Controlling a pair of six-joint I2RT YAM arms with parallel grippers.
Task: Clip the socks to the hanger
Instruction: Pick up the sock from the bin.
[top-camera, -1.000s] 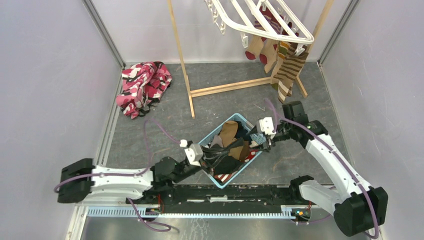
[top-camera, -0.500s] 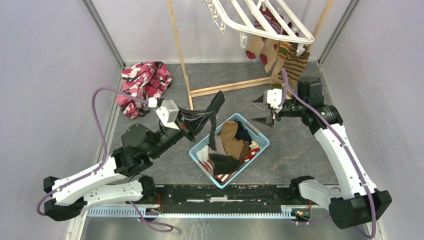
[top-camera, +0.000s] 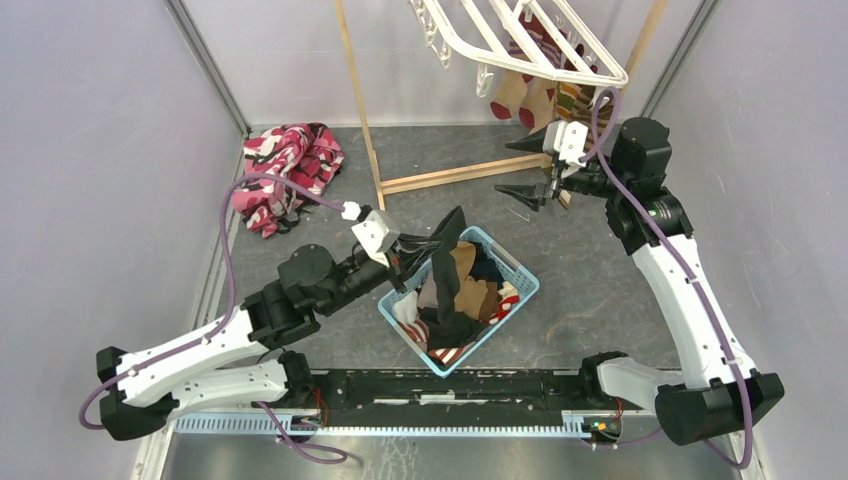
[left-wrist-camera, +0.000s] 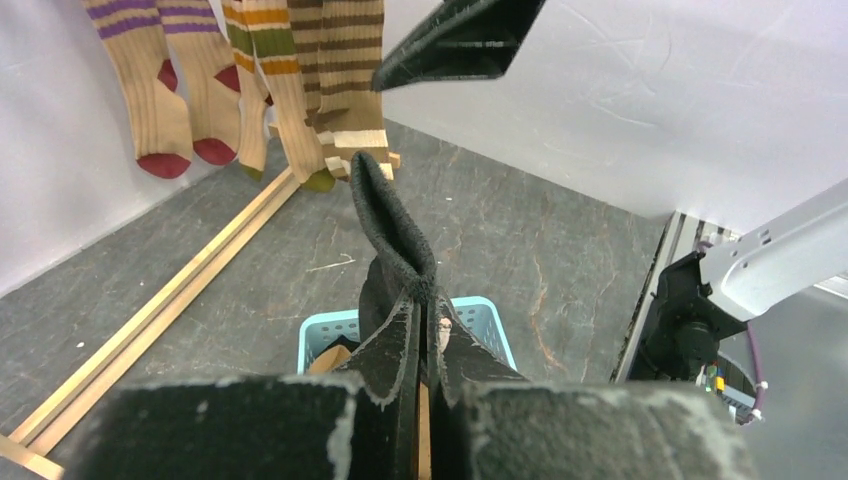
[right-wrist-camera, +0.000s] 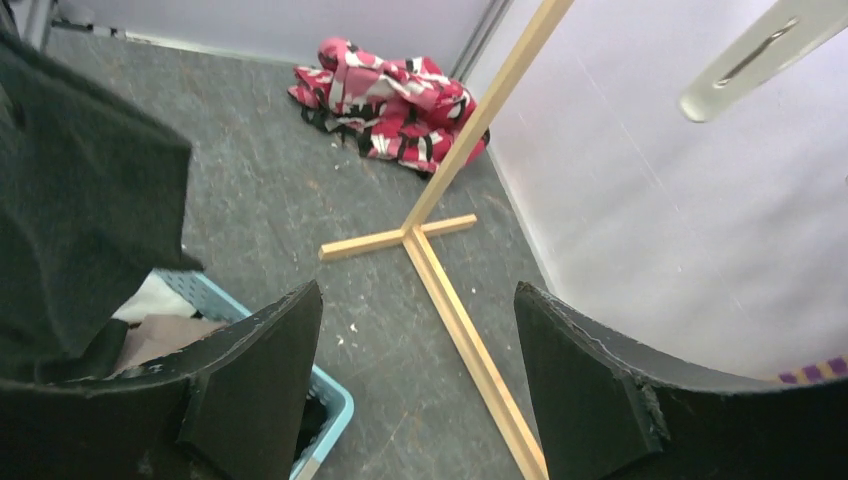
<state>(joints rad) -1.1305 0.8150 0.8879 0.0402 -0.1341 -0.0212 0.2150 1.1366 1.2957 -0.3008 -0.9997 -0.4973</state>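
My left gripper (top-camera: 428, 242) is shut on a black sock (top-camera: 447, 268) and holds it above the blue basket; its cuff sticks up past the fingers in the left wrist view (left-wrist-camera: 392, 228). More socks (top-camera: 470, 292) lie in the basket. My right gripper (top-camera: 524, 168) is open and empty, raised near the wooden stand, below the white hanger (top-camera: 525, 42). Several striped socks (top-camera: 545, 98) hang clipped from the hanger; they also show in the left wrist view (left-wrist-camera: 300, 80).
The light blue mesh basket (top-camera: 521, 273) stands at mid floor. A thin wooden frame stand (top-camera: 452, 176) holds the hanger at the back. A pink, red and black cloth (top-camera: 288, 172) lies at the back left. Walls close in both sides.
My left gripper lifted the black sock from the basket. My right gripper rose from the basket, open, toward the hanger.
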